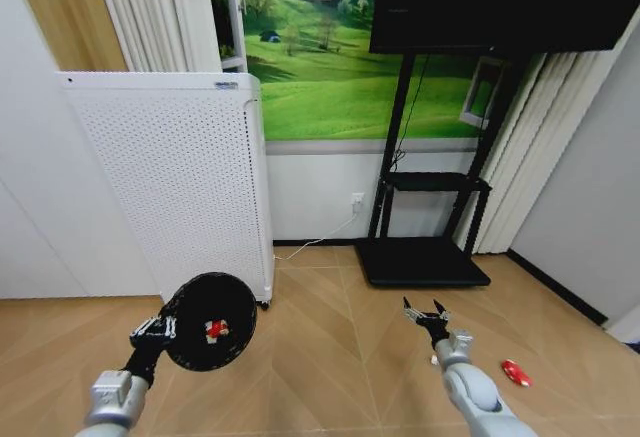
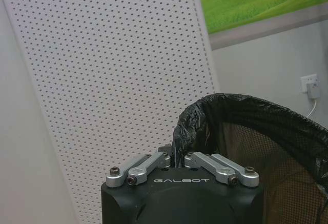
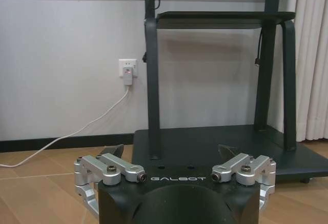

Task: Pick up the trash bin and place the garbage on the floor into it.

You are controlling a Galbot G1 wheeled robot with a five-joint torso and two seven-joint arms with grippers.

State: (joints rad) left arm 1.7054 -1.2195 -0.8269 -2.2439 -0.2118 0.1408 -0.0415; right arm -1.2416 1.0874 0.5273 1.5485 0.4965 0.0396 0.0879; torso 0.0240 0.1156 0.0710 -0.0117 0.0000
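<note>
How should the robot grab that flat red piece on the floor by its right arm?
Probably from straight above, pinching across its narrow width. The flattened red piece lies low on the wooden floor, so no side offers height to grip. The right gripper is open and nearest. The left gripper is shut on the trash bin's rim.

Trash bin (image 2: 266, 147) lower part (and far side) cut off
</note>
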